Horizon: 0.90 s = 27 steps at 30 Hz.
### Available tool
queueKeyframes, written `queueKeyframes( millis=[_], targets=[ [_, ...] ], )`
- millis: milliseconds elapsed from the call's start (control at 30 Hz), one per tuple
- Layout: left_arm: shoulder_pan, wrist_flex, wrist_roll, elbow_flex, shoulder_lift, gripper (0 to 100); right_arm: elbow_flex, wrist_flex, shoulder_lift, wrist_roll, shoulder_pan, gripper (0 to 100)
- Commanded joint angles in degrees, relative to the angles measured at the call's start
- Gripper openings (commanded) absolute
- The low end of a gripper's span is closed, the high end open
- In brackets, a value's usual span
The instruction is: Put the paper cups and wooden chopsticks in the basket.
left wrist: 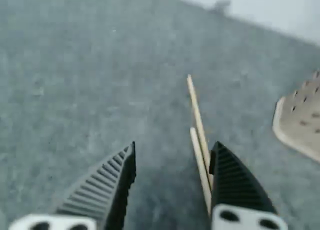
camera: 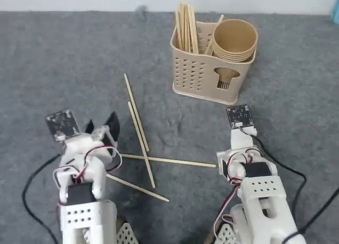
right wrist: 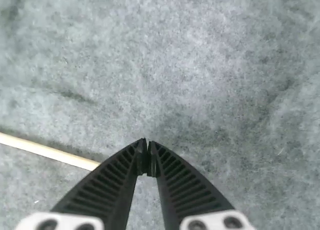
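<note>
Beige perforated plastic basket [camera: 198, 74], upper centre-right of the high view, is holding a nested stack of tan paper cups [camera: 235, 40] and upright wooden chopsticks [camera: 186, 29]. Four loose wooden chopsticks [camera: 136, 112] are lying mid-frame on grey carpet [camera: 63, 58]. Left gripper [left wrist: 175, 147] is gaping wide, gripping nothing. Right gripper [right wrist: 146, 142] is pressing its fingers together on nothing.

table covering [camera: 63, 58]: grey cloth, felt-like, matt, fuzzy nap.
basket [camera: 204, 77], upper right of the high view: beige plastic, smooth, faint sheen, perforated walls.
paper cups [camera: 235, 40]: brown paper, matt.
wooden chopsticks [camera: 136, 111]: pale bare wood, smooth, no gloss.
left gripper [left wrist: 175, 147] and right gripper [right wrist: 146, 142]: black plastic, matt, ribbed inner faces.
arm housings [camera: 85, 215]: white plastic, smooth.
</note>
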Motion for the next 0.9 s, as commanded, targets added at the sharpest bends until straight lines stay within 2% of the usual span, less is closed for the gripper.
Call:
queueKeyframes(
  millis=[0,133,167,333,500,733,867],
  targets=[
    [-2.29,1.14,0.26,2.15,-4.13,19,-0.62,-0.13,-1.45,0.26,-1.45,0.8],
    [-4.57,4.40,0.26,1.63,-7.30,1,-2.99,5.76,-1.45,0.53,-6.29,0.8],
    [-4.75,4.40,0.26,1.63,-7.56,0,-4.40,7.78,-1.45,0.62,-7.43,0.8],
    [-4.84,4.84,0.26,1.71,-7.82,1,-13.54,16.66,-1.45,3.25,-12.88,0.8],
    [-4.84,4.84,0.26,1.45,-7.74,1,-20.84,20.26,-1.19,7.65,-19.47,0.8],
    [-4.92,4.92,0.26,0.57,-7.65,1,-24.26,14.99,0.40,7.56,-28.35,0.7],
    [-5.01,5.10,0.26,0.40,-7.56,1,-29.19,12.26,8.40,7.56,-30.11,0.7]
  ],
)
